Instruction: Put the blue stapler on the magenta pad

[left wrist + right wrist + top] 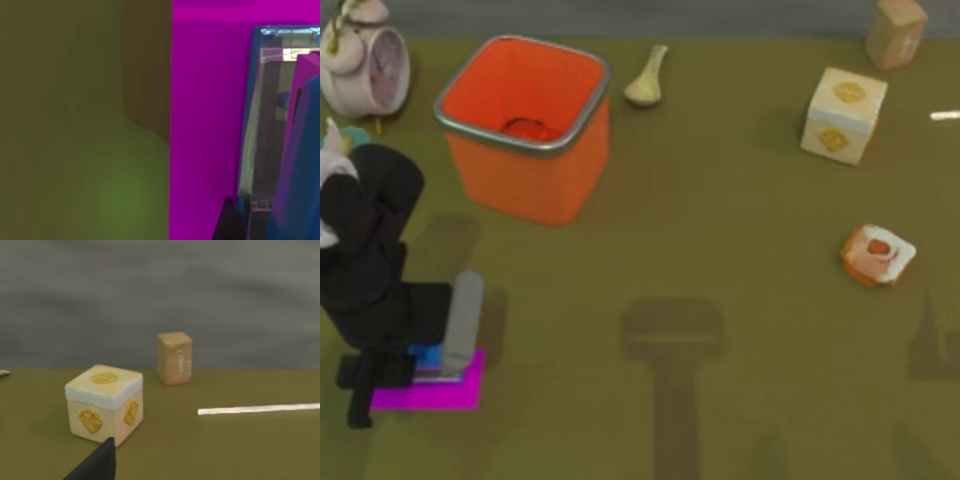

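The magenta pad [432,393] lies flat near the table's front left corner. The blue stapler [432,359] rests along the pad's far edge, mostly hidden under my left arm. My left gripper [402,368] is low over the pad and shut on the stapler. In the left wrist view the pad [205,125] fills the middle. The stapler [302,175], with its silvery base [264,130], lies over the pad, and one dark fingertip [227,220] touches its side. My right arm is out of the top view; its wrist view shows one dark fingertip [102,460] with nothing held.
An orange bin [525,130] stands behind the pad, an alarm clock [365,65] at the back left. A pale small spoon [647,78], a cream box with gold marks [843,115], a tan block [895,32] and an orange-white object [877,254] sit to the right.
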You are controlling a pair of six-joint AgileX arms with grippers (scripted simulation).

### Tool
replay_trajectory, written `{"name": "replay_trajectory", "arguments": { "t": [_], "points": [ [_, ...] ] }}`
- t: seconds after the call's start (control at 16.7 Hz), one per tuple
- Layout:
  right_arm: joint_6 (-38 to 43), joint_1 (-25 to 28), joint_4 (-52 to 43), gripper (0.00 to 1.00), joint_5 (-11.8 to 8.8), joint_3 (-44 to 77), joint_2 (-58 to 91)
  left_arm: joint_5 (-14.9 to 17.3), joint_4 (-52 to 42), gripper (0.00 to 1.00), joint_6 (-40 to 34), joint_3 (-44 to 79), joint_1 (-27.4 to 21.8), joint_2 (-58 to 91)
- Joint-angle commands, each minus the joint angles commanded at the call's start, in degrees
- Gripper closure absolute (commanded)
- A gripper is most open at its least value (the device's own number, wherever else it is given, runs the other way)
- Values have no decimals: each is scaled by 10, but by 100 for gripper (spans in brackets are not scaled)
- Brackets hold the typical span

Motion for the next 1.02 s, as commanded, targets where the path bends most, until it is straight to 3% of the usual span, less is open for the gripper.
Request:
{"name": "replay_trajectory", "arguments": {
  "t": [0.66, 1.02],
  "points": [
    [0, 0, 0, 0, 0, 0, 0, 0, 0, 2, 0, 0, 0, 0],
    [0, 0, 0, 0, 0, 0, 0, 0, 0, 0, 0, 0, 0, 0]
  ]
}}
